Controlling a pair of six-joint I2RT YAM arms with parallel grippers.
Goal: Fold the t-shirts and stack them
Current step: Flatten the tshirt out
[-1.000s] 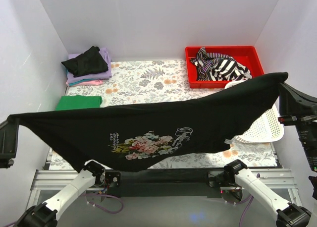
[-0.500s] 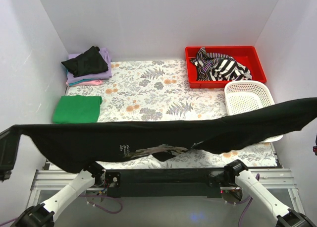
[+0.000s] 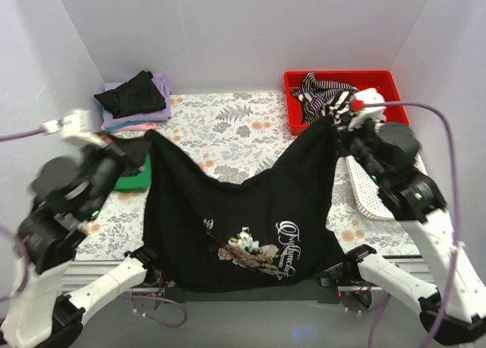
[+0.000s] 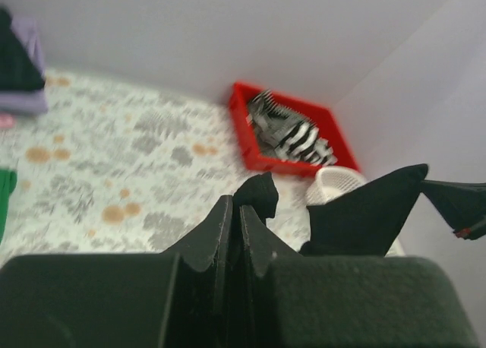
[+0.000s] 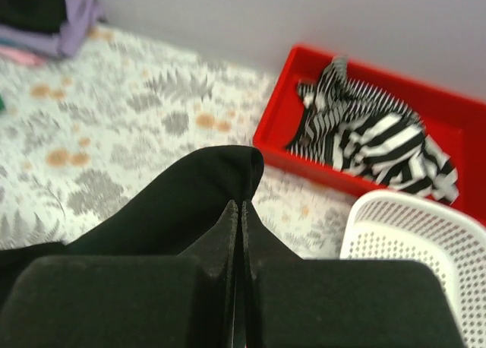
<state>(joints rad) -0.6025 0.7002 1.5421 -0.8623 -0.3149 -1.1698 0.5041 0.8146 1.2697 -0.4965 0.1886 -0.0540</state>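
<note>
A black t-shirt with a floral chest print (image 3: pixel 243 219) hangs between my two grippers over the front of the table, print facing up, its lower edge draped past the near edge. My left gripper (image 3: pixel 146 144) is shut on its left top corner (image 4: pixel 258 192). My right gripper (image 3: pixel 334 124) is shut on its right top corner (image 5: pixel 228 166). A folded green shirt (image 3: pixel 129 179) lies at the left, partly hidden by my left arm. A stack of lilac, pink and black shirts (image 3: pixel 135 99) sits at the back left. A striped shirt (image 3: pixel 334 97) lies in the red bin (image 3: pixel 395 86).
A white mesh basket (image 3: pixel 372 196) stands at the right, partly hidden behind my right arm. The floral table covering (image 3: pixel 235 128) shows behind the hanging shirt. White walls close in the left, back and right sides.
Both arms have swung inward and forward over the table. The shirt, earlier stretched wide and flat across the front, now hangs in a narrower drape with the print showing.
</note>
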